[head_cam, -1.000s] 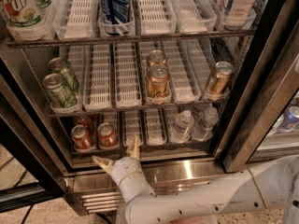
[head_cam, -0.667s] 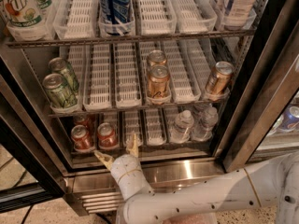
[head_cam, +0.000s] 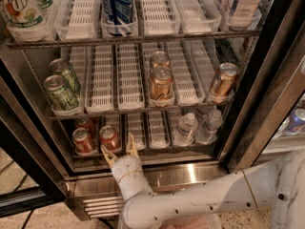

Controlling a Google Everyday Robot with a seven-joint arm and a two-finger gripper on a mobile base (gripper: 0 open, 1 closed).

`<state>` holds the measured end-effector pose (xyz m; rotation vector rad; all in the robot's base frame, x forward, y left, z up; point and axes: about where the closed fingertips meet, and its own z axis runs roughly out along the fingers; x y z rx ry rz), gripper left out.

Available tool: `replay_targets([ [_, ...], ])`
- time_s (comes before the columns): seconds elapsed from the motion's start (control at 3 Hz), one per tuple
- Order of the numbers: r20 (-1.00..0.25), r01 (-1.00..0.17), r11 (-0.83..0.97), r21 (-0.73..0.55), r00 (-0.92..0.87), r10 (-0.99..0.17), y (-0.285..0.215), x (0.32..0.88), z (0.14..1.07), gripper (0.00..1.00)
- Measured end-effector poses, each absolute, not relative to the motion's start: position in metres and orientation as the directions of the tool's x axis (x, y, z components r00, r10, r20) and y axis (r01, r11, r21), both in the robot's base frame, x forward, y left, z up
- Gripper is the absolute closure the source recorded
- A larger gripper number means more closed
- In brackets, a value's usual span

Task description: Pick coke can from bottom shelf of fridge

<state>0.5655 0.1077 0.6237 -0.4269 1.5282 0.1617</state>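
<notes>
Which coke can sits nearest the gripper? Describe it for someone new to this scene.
In the fridge, find the bottom shelf, left end. The coke can is the front-row red one just beyond the open gripper; its twin stands further left.

The tool (head_cam: 120, 150) — fingers (head_cam: 131, 147) apart — sits just before a coke can (head_cam: 109, 137).

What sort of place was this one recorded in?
Probably a shop or office pantry: a black-framed commercial drinks fridge stands open, its wire racks fitted with white slotted lane trays holding small red coke cans, copper-gold cans and clear water bottles. The pale two-finger gripper hangs open before the narrow bottom shelf.
</notes>
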Motion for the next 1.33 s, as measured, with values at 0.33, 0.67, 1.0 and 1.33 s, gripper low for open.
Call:
replay_targets([
  [0.33,-0.988,-0.361,0.919,-0.156,0.041,-0.152,0.111,0.570,0.618,0.38],
  [0.67,-0.989,-0.361,0.921,-0.145,0.029,-0.145,0.116,0.572,0.612,0.30],
  [1.0,-0.990,-0.358,0.924,-0.138,0.024,-0.138,0.121,0.577,0.607,0.32],
  [1.33,-0.991,-0.355,0.925,-0.135,0.033,-0.132,0.128,0.585,0.606,0.34],
])
